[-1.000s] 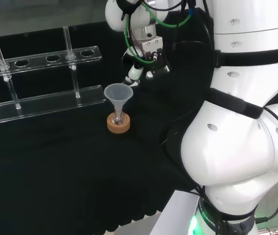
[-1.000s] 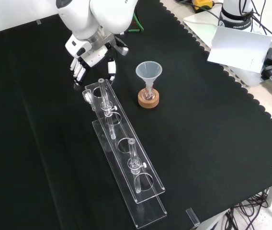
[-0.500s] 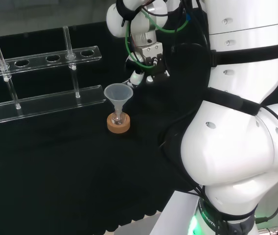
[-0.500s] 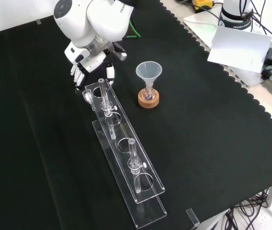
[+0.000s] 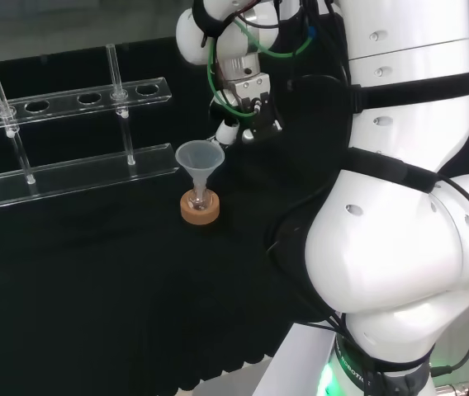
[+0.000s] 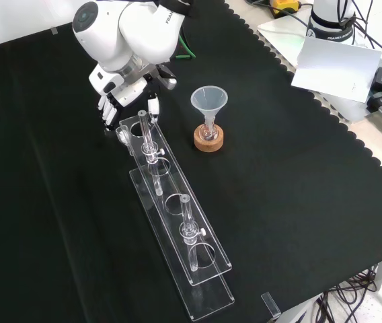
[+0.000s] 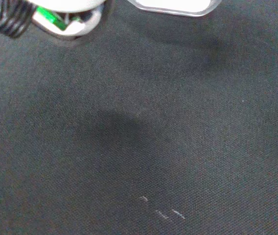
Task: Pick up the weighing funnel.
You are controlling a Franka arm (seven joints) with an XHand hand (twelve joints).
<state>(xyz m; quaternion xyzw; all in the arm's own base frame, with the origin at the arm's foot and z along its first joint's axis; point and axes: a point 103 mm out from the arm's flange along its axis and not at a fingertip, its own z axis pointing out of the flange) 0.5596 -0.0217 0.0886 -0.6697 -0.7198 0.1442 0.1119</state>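
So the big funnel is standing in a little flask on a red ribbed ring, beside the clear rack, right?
Not quite. The front view shows a tan cork ring under the flask, not a red ribbed one. The rest holds: the funnel stands in the small flask, beside the clear rack.

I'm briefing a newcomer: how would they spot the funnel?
In the front view, find the long clear rack on the black cloth. Right of its far end sits a cork ring; the funnel stands above it, mouth up, the only cone there.
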